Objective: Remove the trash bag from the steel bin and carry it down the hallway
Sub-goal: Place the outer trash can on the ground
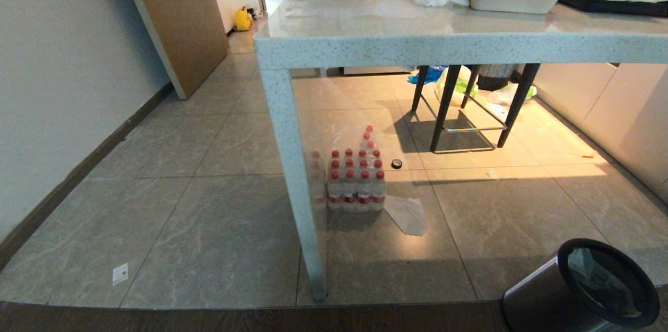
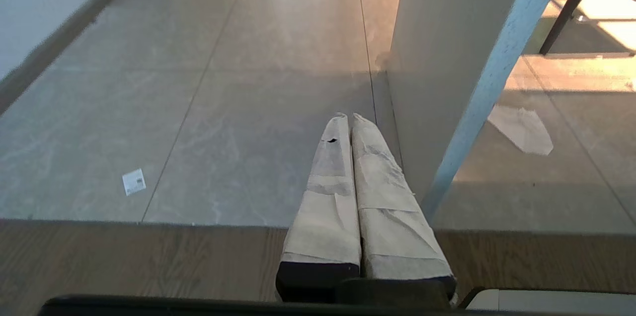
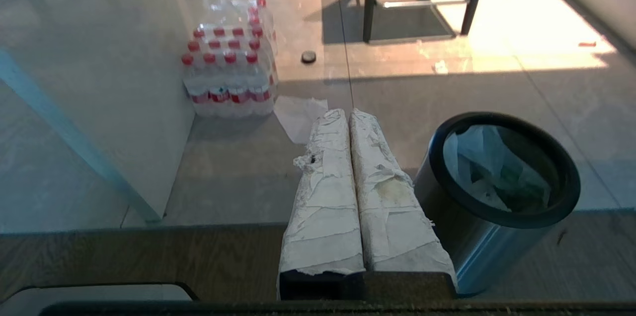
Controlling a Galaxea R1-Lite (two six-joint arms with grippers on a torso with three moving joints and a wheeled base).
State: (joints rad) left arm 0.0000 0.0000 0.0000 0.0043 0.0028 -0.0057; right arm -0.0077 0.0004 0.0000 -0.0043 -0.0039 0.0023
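Note:
The steel bin (image 1: 543, 303) stands on the floor at the lower right of the head view, shiny with a black ring at its rim. The right wrist view shows the steel bin (image 3: 477, 241) close beside my right gripper (image 3: 349, 113), which is shut and holds nothing. Inside lies the trash bag (image 3: 489, 169), thin white plastic with a green print, crumpled below the rim. The trash bag (image 1: 600, 277) shows faintly through the opening in the head view. My left gripper (image 2: 348, 117) is shut and empty, well above the floor, short of the table leg (image 2: 462, 87). Neither arm shows in the head view.
A speckled white table (image 1: 417, 47) stands ahead, its near leg (image 1: 300, 191) in the middle. A pack of red-capped water bottles (image 1: 355, 178) and a sheet of paper (image 1: 408, 214) lie under it. A black stool (image 1: 469, 107) stands behind. A hallway opens at the far left past a wooden door (image 1: 180, 19).

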